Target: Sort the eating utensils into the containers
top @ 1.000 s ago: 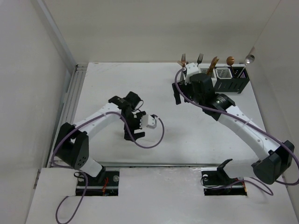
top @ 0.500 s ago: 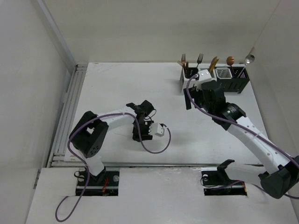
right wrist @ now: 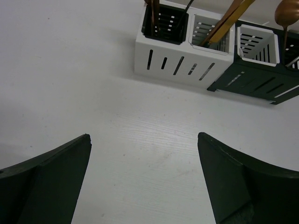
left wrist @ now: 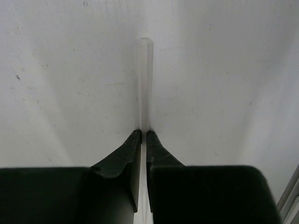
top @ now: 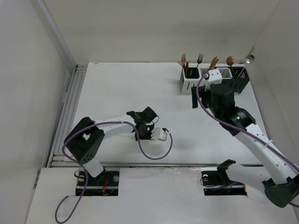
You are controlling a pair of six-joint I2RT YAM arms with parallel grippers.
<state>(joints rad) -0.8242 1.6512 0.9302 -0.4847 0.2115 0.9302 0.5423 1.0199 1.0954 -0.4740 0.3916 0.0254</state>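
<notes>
Your tabletop (top: 117, 88) is a white board with pale walls on three sides. Your right arm (top: 252, 135) reaches from its base at the near right up towards the far right corner. Your left arm (top: 112, 125) is folded low over the near middle of the board.

The containers (right wrist: 177, 63) stand in a row at that far right corner. You see two white boxes on the left joined to two black ones on the right, all slotted and open at the top. The utensils stand upright or leaning in them, heads up:
- Forks (top: 200, 57) are at the left end.
- A copper-gold piece (top: 214, 62) leans in the second white box.
- A copper spoon (top: 230, 60) rises from the black boxes.
- A silver spoon (top: 250, 58) is at the far right end.

Your right gripper (right wrist: 144, 137) hovers just in front of the white boxes, apart from them. It is released and spread wide, with only bare tabletop showing between its fingers.

Your left gripper (left wrist: 144, 133) is down at the tabletop and clenched. Its two dark fingertips pinch the near part of a slim white strip (left wrist: 144, 79) that lies flat and runs straight away from the fingers. It looks like a handle, but you cannot tell from the wrist view which kind of utensil it is, and from above the arm hides it.
</notes>
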